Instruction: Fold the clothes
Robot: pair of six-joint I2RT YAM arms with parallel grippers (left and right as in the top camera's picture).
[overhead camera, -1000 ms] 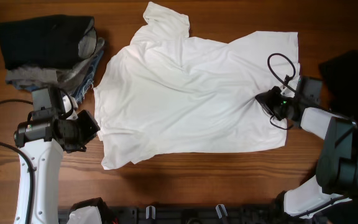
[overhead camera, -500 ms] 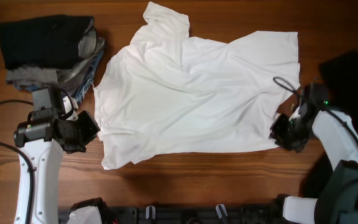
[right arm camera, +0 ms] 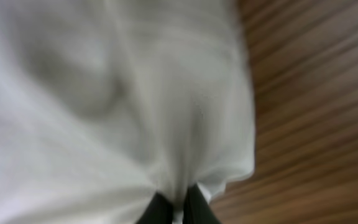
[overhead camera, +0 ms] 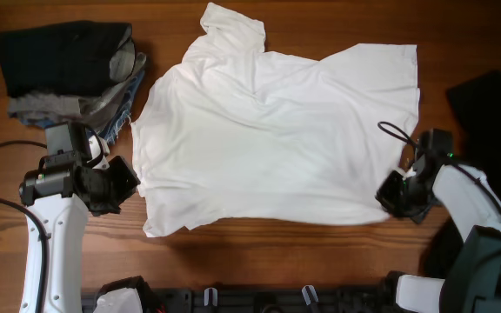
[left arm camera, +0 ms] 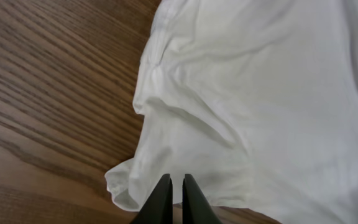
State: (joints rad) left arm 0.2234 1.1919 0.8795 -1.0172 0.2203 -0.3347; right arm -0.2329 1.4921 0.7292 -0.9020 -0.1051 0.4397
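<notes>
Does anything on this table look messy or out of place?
The white T-shirt lies askew and wrinkled rather than flat. The folded stack at top left is untidy, with a denim edge poking out sideways.

Brown wood-grain table (overhead camera: 320, 261), soft even light

The white T-shirt (overhead camera: 268, 130) covers the middle of the table (overhead camera: 277, 256). A bare strip of wood runs along the near edge between the left arm (overhead camera: 50, 235) and the right arm (overhead camera: 472, 204). A stack of folded clothes (overhead camera: 68, 69) blocks the far left corner, just beside the shirt. A black garment (overhead camera: 490, 104) fills the right edge. The far edge on either side of the sleeve is bare wood.
</notes>
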